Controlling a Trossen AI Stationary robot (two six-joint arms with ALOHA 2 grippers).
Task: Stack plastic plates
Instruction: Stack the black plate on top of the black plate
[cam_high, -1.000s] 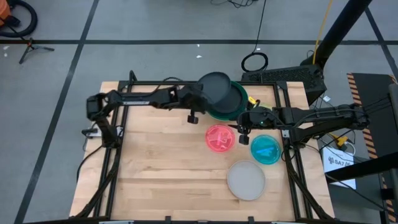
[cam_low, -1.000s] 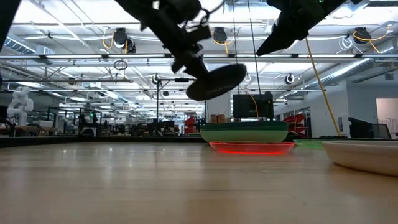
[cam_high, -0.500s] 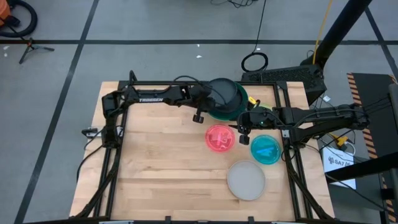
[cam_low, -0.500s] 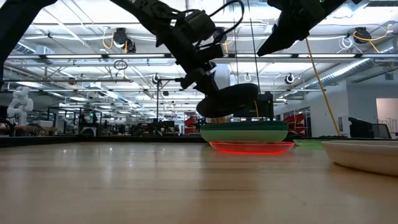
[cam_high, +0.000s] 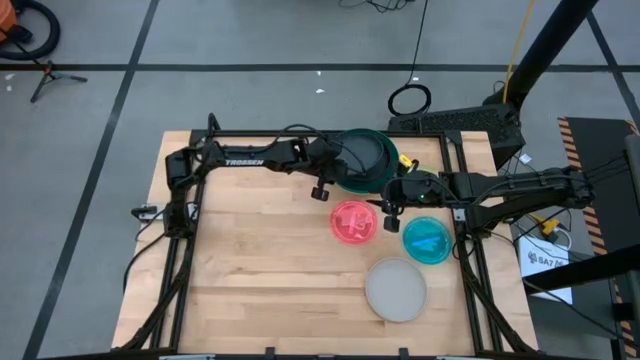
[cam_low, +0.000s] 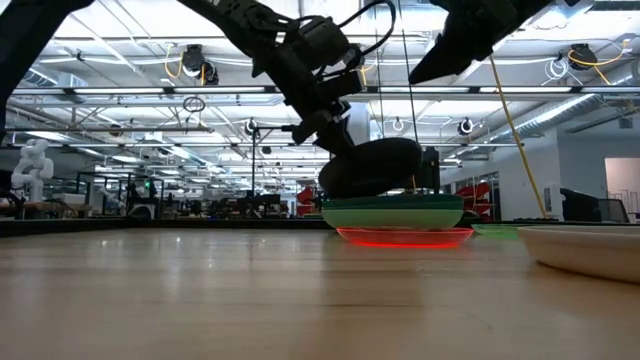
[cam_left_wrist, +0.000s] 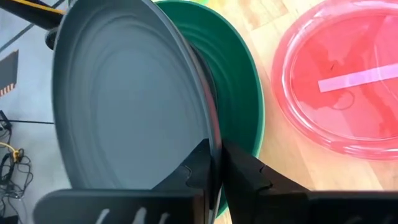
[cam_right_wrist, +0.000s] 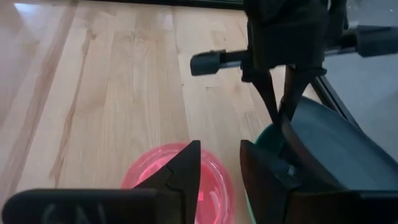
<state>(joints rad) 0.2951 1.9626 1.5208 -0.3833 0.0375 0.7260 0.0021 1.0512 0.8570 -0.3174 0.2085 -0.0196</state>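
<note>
Grey floor (cam_high: 250, 40), black tape lines (cam_high: 300, 68)

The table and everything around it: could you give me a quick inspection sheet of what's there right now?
Surface: wooden table, bare at its left half.
Job's things: dark grey plate held tilted over the green plates; pink plate, blue plate, white plate lying apart.
Clutter: nothing seen.
Grippers: left gripper shut on the grey plate's rim; right gripper open, hovering near the pink plate.
Cables: coil on the floor behind the table.
Surroundings: grey floor, large lit hall.
</note>
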